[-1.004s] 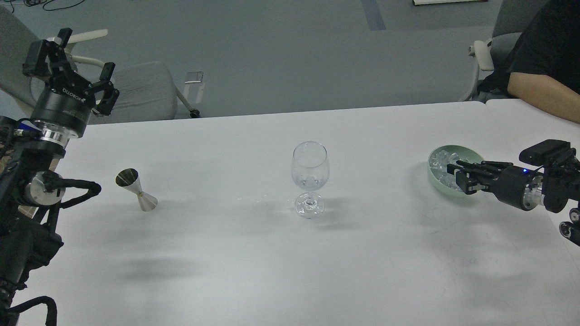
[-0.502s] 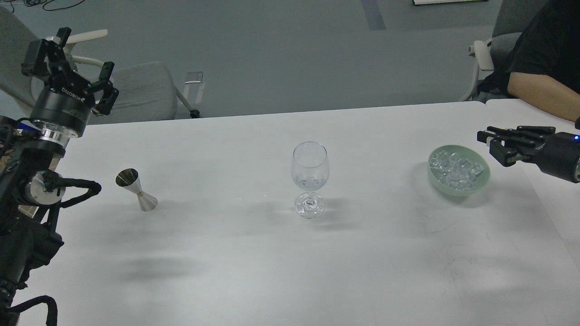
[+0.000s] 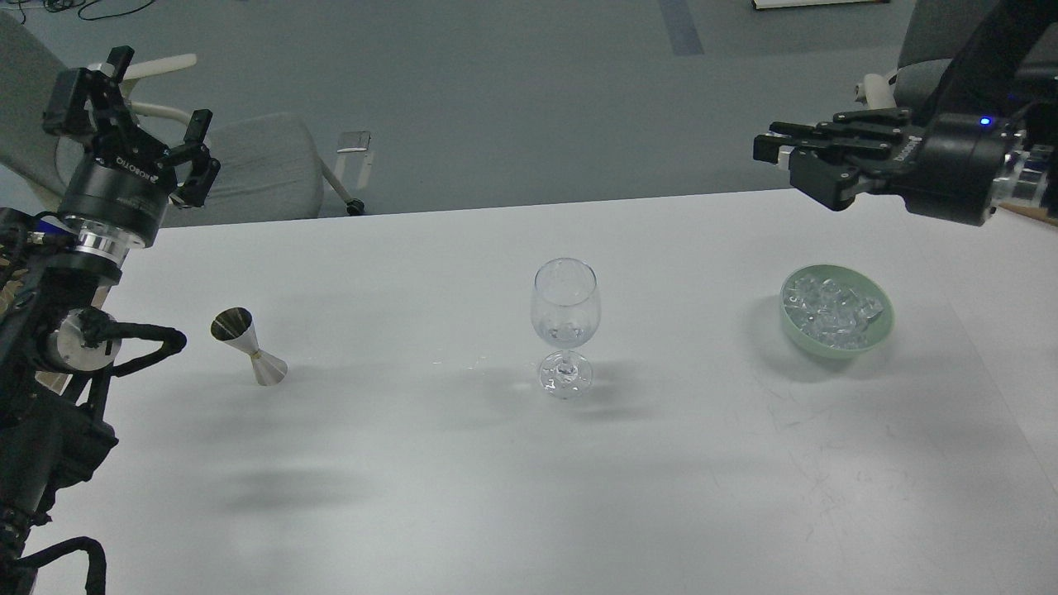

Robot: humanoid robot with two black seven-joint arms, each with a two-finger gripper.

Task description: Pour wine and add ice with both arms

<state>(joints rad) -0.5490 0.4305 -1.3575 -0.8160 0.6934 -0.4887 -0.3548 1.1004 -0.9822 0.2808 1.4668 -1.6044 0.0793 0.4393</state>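
A clear stemmed wine glass point(image 3: 565, 307) stands upright at the middle of the white table point(image 3: 430, 463); something clear and small lies at the bottom of its bowl. A pale green bowl point(image 3: 829, 348) at the right holds several ice cubes point(image 3: 833, 309). A silver jigger point(image 3: 249, 348) stands at the left. My left gripper point(image 3: 142, 106) is raised at the far left, above the table's back edge, open and empty. My right gripper point(image 3: 775, 145) hovers high behind the bowl, pointing left; its fingers overlap, so I cannot tell whether it holds anything.
A grey office chair point(image 3: 256, 169) stands behind the table at the left, and another point(image 3: 917, 49) at the back right behind my right arm. A few small drops point(image 3: 467, 362) lie on the table left of the glass's foot.
My right gripper has risen out of the green bowl and moved up and back, then left, now high above the table's far edge. The left arm has barely moved.
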